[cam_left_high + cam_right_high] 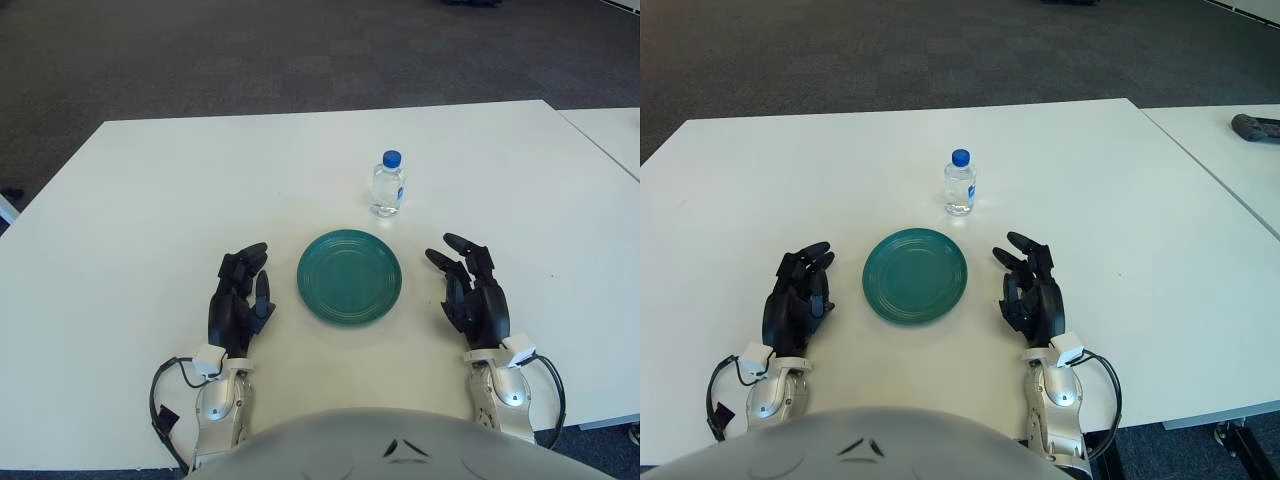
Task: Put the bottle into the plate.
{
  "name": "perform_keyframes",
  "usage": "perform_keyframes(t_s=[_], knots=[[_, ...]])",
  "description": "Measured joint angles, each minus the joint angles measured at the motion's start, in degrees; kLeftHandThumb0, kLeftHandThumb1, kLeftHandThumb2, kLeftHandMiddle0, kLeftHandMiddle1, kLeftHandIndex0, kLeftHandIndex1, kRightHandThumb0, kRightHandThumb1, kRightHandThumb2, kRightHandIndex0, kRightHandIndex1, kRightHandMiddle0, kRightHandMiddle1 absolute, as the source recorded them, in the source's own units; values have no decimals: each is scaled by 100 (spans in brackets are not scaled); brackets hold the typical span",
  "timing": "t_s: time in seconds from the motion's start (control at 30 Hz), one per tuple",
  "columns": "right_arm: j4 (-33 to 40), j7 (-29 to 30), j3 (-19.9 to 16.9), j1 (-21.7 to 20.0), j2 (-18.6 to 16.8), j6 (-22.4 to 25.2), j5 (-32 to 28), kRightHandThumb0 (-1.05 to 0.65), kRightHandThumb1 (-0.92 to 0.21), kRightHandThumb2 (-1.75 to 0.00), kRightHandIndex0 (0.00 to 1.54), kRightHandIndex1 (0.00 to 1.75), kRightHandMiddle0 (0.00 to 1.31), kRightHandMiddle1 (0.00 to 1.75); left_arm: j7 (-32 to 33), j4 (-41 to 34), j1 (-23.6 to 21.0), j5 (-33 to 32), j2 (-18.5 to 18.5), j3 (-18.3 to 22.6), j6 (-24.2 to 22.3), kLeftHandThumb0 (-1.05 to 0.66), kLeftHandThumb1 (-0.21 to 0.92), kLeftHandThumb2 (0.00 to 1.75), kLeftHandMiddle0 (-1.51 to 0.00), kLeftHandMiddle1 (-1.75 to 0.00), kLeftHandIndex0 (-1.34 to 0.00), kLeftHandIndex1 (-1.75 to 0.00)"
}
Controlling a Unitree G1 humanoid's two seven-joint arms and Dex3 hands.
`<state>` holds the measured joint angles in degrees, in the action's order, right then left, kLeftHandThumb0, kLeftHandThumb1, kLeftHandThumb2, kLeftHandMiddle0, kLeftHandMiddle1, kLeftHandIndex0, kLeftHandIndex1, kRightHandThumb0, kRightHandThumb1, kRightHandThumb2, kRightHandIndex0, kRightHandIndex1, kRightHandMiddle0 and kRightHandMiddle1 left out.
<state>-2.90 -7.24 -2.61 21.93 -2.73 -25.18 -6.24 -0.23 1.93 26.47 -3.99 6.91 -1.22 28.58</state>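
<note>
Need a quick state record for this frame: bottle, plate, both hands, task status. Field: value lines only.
bottle: clear, blue cap, upright on the white table, beyond the plate and apart from it
plate: green, nothing on it, between the hands
left hand: left of the plate, fingers relaxed, holds nothing
right hand: right of the plate, fingers spread, holds nothing
task status: bottle untouched, not yet on the plate

A white worktop (760,190) fills most of the frame. A green plate (915,275) lies at centre, and a clear bottle (960,184) with a blue cap stands upright just above it. The left hand (798,296) shows left of the plate, the right hand (1033,292) right of it, both with relaxed fingers holding nothing.
</note>
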Motion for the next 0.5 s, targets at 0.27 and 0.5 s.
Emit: perform_keyframes(t_s=[0.27, 0.5], knots=[[4, 5, -4, -1, 4, 18, 0, -63, -92, -63, 54, 68, 9, 100, 7, -15, 23, 10, 5, -16, 0, -65, 92, 66, -60, -90, -24, -109], [9, 62, -55, -87, 51, 154, -7, -64, -92, -59, 46, 58, 7, 98, 7, -16, 35, 19, 5, -39, -1, -64, 92, 68, -60, -90, -22, -108]])
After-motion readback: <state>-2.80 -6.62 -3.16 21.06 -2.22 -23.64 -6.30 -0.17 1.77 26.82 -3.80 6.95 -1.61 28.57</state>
